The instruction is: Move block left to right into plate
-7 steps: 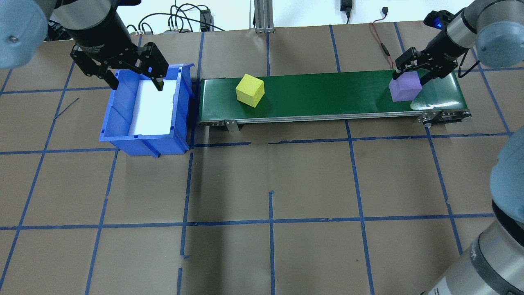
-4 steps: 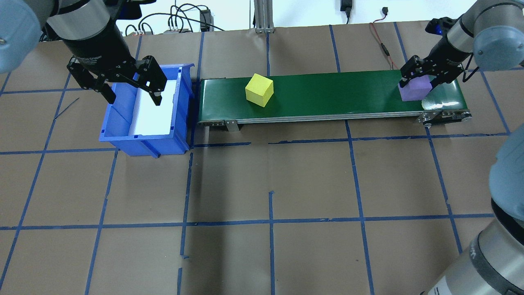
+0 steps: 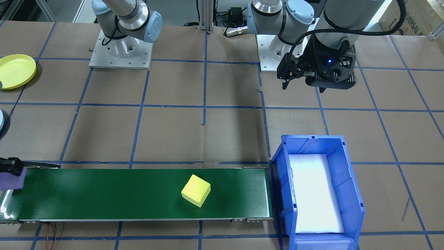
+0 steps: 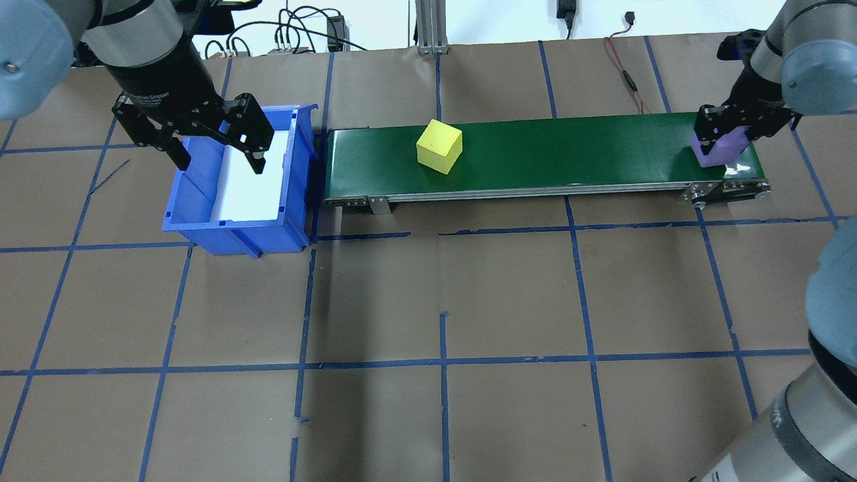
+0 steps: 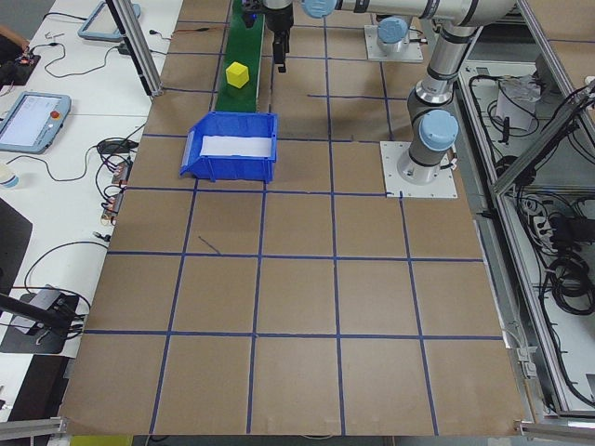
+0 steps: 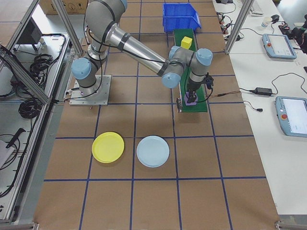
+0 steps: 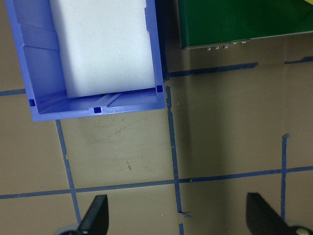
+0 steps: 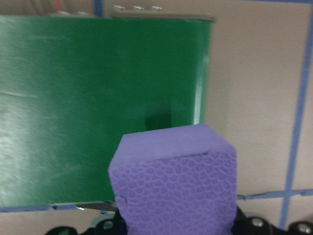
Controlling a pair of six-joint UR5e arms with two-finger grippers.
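The purple block (image 4: 720,148) is clamped between the fingers of the right gripper (image 4: 730,130) at the right end of the green conveyor belt (image 4: 569,157), right by the belt's end roller. In the right wrist view the block (image 8: 173,183) fills the bottom of the picture with the belt (image 8: 98,107) behind it, and I honestly can't tell if it's resting on the belt or just off it. The yellow plate (image 6: 108,147) sits on the table well away from the belt, on the robot's right side, with a light blue plate (image 6: 153,151) just beside it. You can also catch the yellow plate (image 3: 15,71) at the edge of the front view.

A second block, the yellow block (image 4: 439,146), sits loose on the belt nearer its left end, a bit skewed.

The left gripper (image 4: 217,144) hangs over bare table short of the blue bin (image 4: 201,221) with its jaws spread wide and nothing in them. The bin sits right at the left end of the belt and has a white liner (image 4: 251,184) in the bottom
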